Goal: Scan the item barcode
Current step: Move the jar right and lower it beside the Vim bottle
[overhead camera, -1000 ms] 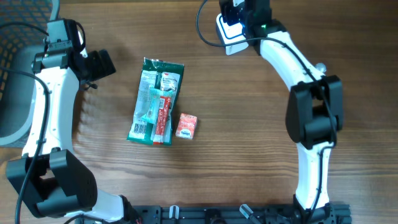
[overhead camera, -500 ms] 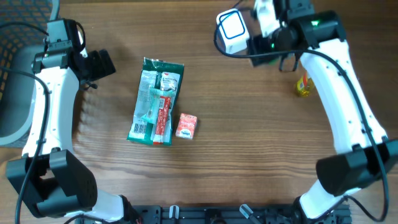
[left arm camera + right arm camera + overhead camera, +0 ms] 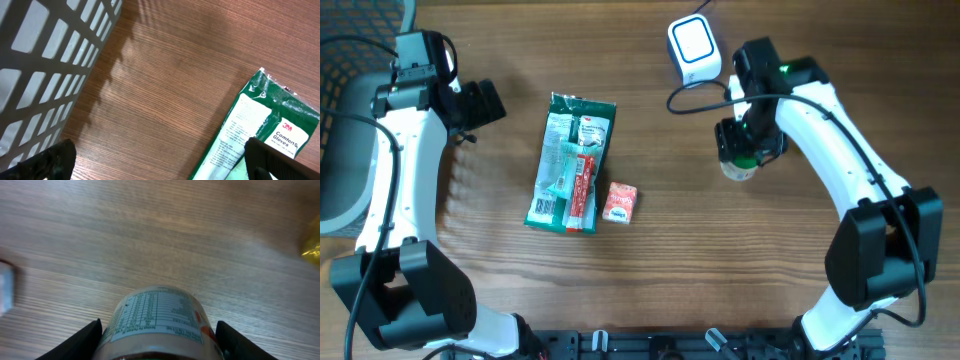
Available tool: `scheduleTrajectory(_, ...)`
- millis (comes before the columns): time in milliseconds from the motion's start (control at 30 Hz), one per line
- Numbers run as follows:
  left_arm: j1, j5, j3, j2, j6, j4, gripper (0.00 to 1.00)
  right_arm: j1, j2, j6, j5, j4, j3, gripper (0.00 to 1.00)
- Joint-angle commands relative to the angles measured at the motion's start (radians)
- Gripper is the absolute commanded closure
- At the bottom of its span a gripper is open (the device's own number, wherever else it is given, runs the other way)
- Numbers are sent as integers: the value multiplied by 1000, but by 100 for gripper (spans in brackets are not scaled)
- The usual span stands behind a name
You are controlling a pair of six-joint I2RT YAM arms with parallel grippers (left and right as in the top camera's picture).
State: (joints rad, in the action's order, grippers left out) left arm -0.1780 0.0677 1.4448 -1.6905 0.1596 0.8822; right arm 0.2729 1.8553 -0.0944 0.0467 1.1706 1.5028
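Round pale container with printed label (image 3: 157, 317) clamped between right gripper (image 3: 746, 146) fingers, over brown wooden table (image 3: 700, 260), near white square barcode scanner (image 3: 694, 42). Left gripper (image 3: 480, 103) spread wide, empty, left of green glove packet (image 3: 570, 160).

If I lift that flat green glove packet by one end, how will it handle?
The flat green plastic glove packet will probably sag, since it looks like a thin film bag with soft contents. Its glossy, crinkled film may slip in a light pinch. Lying flat, it is unlikely to roll.
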Motion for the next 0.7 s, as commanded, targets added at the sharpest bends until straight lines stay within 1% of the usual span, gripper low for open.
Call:
scheduleTrajectory(0,-3,-7,7,2,2,-3,0,-5,6,-17,-27,-104,-89,94)
scheduleTrajectory(67,-3,-7,7,2,2,-3,0,-5,6,-14,-58,-171,-138,92)
scheduleTrajectory(200,-3,-7,7,2,2,-3,0,-5,6,-13,-58,-220,-188,90)
scheduleTrajectory(333,-3,-7,7,2,2,-3,0,-5,6,-11,-106,-239,-188,90)
scheduleTrajectory(567,-3,-7,7,2,2,-3,0,-5,6,-10,-107,-286,-188,87)
scheduleTrajectory(667,-3,-7,7,2,2,-3,0,-5,6,-10,-107,-300,-188,87)
